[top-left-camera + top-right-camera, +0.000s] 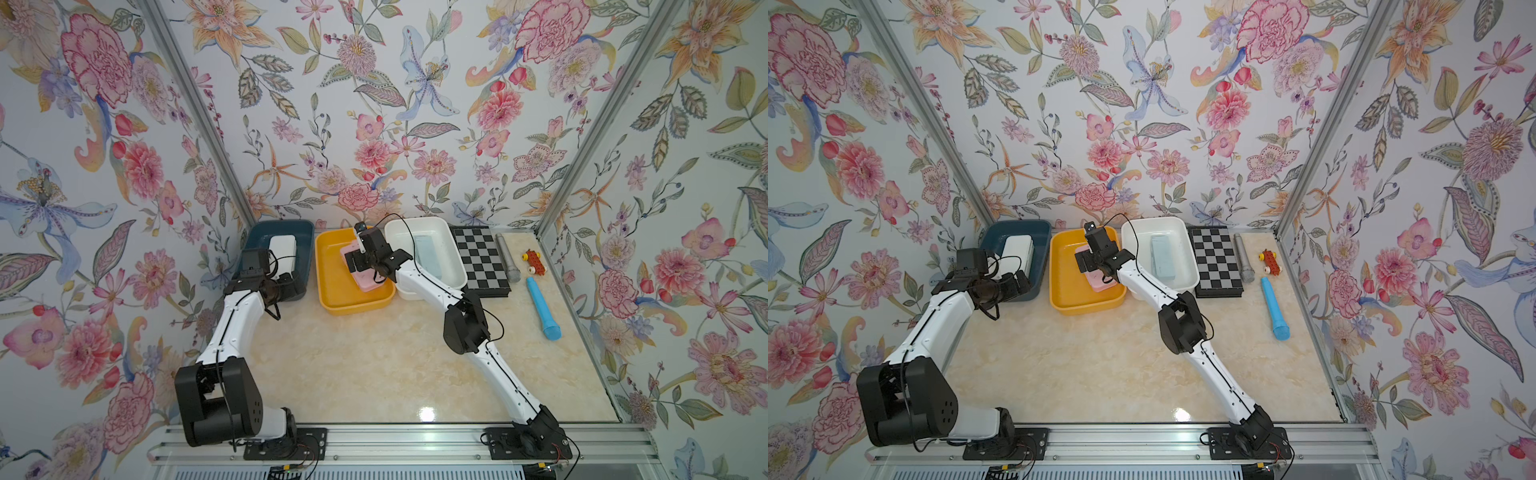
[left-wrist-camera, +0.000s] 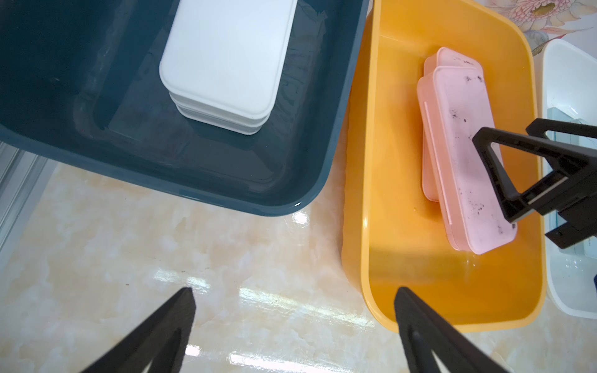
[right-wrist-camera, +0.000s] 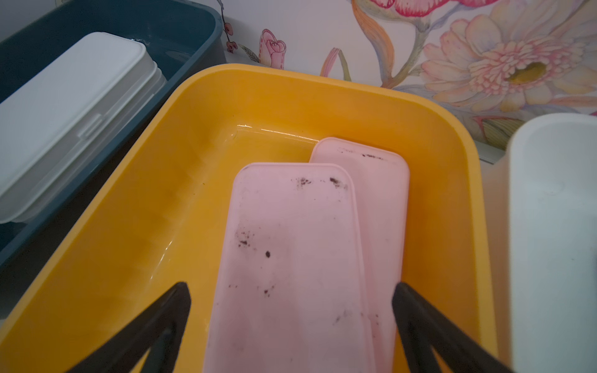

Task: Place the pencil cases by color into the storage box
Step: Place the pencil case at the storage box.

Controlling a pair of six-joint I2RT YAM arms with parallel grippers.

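Cream marble-patterned tabletop (image 1: pixel 374 365) carries three plastic bins in a row along the back wall: a dark blue rectangular bin (image 1: pixel 257 237), a yellow rectangular bin (image 1: pixel 332 291) in the middle, and a white rectangular bin (image 1: pixel 453 257). Just beside the white bin lies a black-and-white folding chessboard (image 1: pixel 480 262).

A stack of white rounded-corner plastic pencil cases (image 1: pixel 283 249) sits in the dark blue bin. Two pink pencil cases lie in the yellow bin, the upper pink case (image 3: pixel 284 258) resting skewed over the lower pink case (image 3: pixel 381 181); both show dark smudges. A light blue pencil case (image 1: pixel 1163 257) lies flat in the white bin.

The right gripper (image 3: pixel 290 287) hangs over the yellow bin, its fingers spread wide to either side of the upper pink case with a gap on each side, gripping nothing. The left gripper (image 2: pixel 295 290) hangs at the near end of the dark blue bin, fingers wide apart and empty above the tabletop.

Near the chessboard lie a bright blue microphone-shaped stick (image 1: pixel 542 307), a grey microphone (image 1: pixel 508 257) and a small red toy car (image 1: pixel 534 262).
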